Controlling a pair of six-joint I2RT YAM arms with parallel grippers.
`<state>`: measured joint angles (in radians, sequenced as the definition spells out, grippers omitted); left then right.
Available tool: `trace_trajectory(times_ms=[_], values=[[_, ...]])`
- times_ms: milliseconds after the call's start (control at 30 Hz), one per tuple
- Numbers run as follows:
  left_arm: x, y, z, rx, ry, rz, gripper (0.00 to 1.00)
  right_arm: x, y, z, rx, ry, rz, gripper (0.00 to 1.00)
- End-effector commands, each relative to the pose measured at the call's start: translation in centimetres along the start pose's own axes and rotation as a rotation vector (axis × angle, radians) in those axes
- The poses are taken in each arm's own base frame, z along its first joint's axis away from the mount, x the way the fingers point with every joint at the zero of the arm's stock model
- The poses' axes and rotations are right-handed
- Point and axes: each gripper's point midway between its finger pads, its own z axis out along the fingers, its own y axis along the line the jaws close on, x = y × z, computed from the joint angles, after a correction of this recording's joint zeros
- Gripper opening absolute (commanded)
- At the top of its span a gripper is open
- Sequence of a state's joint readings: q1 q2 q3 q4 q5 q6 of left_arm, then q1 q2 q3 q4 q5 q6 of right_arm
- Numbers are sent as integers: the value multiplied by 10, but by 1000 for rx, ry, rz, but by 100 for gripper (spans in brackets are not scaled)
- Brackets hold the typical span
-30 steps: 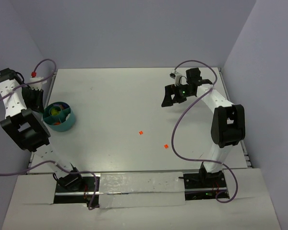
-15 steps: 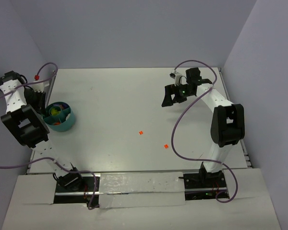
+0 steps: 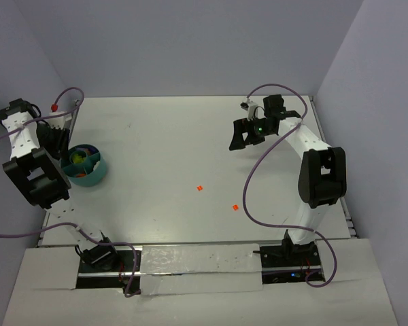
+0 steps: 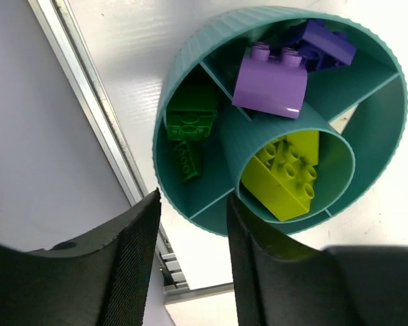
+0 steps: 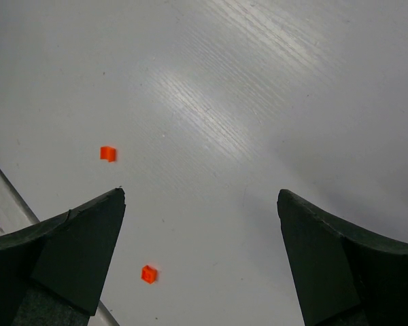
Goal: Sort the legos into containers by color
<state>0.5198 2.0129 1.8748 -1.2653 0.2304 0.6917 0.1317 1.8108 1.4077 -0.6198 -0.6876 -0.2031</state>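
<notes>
At centre, from above: two orange legos (image 3: 199,187) loose, well apart from the teal bowl (image 3: 86,165) at left. Through the left wrist: left gripper (image 4: 190,265) slightly parted, empty, beside the bowl holding purple brick (image 4: 270,80), lime brick (image 4: 285,178) and dark green bricks (image 4: 190,122). Through the right wrist: right gripper (image 5: 200,197) spread wide, holding nothing, behind both orange pieces. Probably fetching orange; for now, the right gripper stays still.

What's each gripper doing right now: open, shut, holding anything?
Left gripper: open, holding nothing, facing the teal bowl.
Right gripper: wide open, holding nothing.
</notes>
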Motion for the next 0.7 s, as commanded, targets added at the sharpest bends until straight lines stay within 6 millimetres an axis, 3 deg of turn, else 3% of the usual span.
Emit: trace_trajectory(times_ms=[0, 67, 100, 167, 200, 233, 300, 367, 400, 500, 533, 600, 667], values=[[-30, 12, -31, -92, -129, 42, 61, -14, 4, -1, -1, -19, -43, 100], [-41, 12, -49, -119, -185, 55, 64, -14, 4, -2, 1, -20, -47, 100], [-58, 13, -74, -148, -263, 74, 67, -14, 5, -3, 3, -22, -52, 100], [-80, 2, -101, -157, -357, 114, 72, -14, 5, -4, 9, -22, -54, 100], [-97, -11, -120, -169, -413, 164, 74, -13, 4, -5, 12, -23, -53, 100], [-107, -24, -123, -158, -429, 197, 75, -13, 5, -5, 12, -22, -55, 100], [-130, -70, -136, -132, -487, 295, 75, -12, 6, -7, 12, -22, -56, 100], [-139, -120, -125, -71, -495, 365, 76, -12, 7, -8, 12, -22, -59, 100], [-147, -145, -130, -51, -528, 407, 76, -11, 7, -9, 15, -20, -59, 100], [-142, -252, -87, 151, -489, 535, 73, -7, 5, -14, 21, -22, -38, 100], [-143, -274, -79, 185, -494, 561, 72, -6, 4, -15, 24, -22, -30, 100], [-121, -339, -43, 296, -423, 605, 69, -1, -1, -19, 33, -25, 0, 100], [-106, -374, -26, 344, -379, 652, 67, 0, -6, -24, 45, -35, 24, 100]])
